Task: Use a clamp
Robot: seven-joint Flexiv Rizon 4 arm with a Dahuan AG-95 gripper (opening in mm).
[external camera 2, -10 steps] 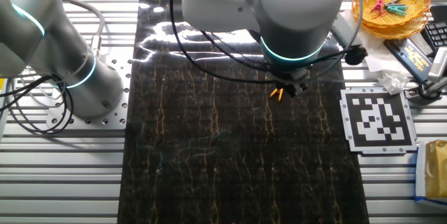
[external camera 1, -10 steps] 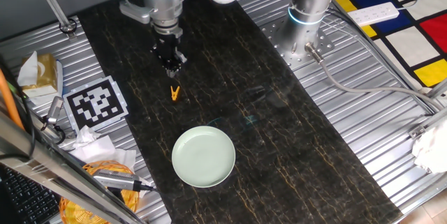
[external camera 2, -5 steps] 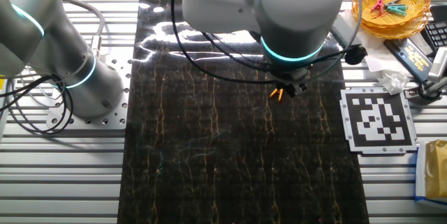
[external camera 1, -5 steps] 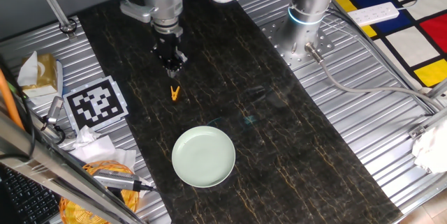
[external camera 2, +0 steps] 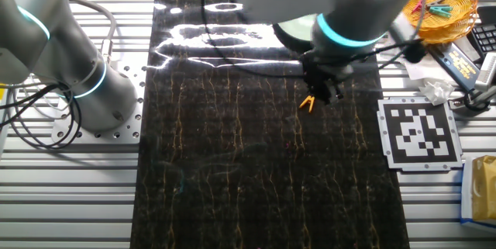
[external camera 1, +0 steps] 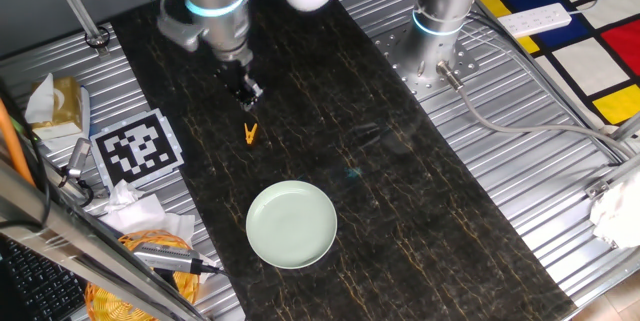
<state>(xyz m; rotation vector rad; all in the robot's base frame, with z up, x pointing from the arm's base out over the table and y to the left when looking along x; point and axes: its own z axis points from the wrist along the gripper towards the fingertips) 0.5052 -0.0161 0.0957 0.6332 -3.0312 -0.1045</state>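
Observation:
The clamp [external camera 1: 250,133] is a tiny orange-yellow clip lying on the dark marbled mat, and it also shows in the other fixed view [external camera 2: 308,102]. My gripper [external camera 1: 246,93] hangs just behind and above it, empty, with its dark fingers slightly apart. In the other fixed view the gripper [external camera 2: 328,91] is just right of the clamp, not touching it. The pale green plate [external camera 1: 291,223] sits on the mat nearer the front; in the other fixed view only its edge [external camera 2: 293,30] shows behind the arm.
A black-and-white marker card [external camera 1: 138,147] lies left of the mat. A yellow basket [external camera 2: 432,5] holds coloured clips. Tissues, cables and tools clutter the left side [external camera 1: 140,236]. A second arm's base [external camera 1: 440,21] stands at the back right.
The arm has tilted and its wrist body has swung aside, uncovering the plate's edge in the other fixed view. The gripper stays close above the clamp. The clamp has not moved.

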